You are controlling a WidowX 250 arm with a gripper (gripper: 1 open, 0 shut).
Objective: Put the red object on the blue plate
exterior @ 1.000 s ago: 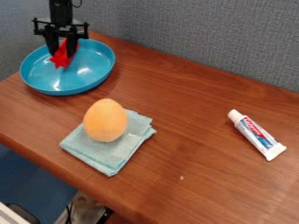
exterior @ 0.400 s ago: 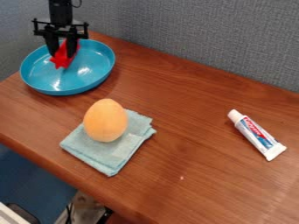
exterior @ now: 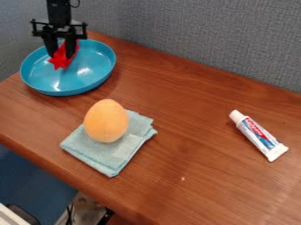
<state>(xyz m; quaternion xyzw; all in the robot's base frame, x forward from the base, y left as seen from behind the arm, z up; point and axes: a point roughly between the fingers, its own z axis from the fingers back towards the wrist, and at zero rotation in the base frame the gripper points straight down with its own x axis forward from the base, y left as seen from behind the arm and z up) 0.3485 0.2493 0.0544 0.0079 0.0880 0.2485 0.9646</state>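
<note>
Glossy turquoise-blue plate (exterior: 69, 81), bright red object (exterior: 62, 59), orange egg-shaped object (exterior: 106, 121), pale teal cloth (exterior: 108, 152), speckled grey wall (exterior: 200, 35).

A shallow, glossy turquoise-blue round plate (exterior: 69, 79) sits at the far left corner of the brown wooden table (exterior: 177, 114), the small bright red block (exterior: 62, 58) over its back half; whether the block touches it, I can't quite tell. Nearer me and to the right of the plate, a folded pale teal cloth (exterior: 104, 156) lies with an orange egg-shaped object (exterior: 106, 121) on its back part. Well apart at the right lies a white, red and blue toothpaste tube (exterior: 259, 136). Behind the table stands a grey textured panel (exterior: 212, 35).
</note>
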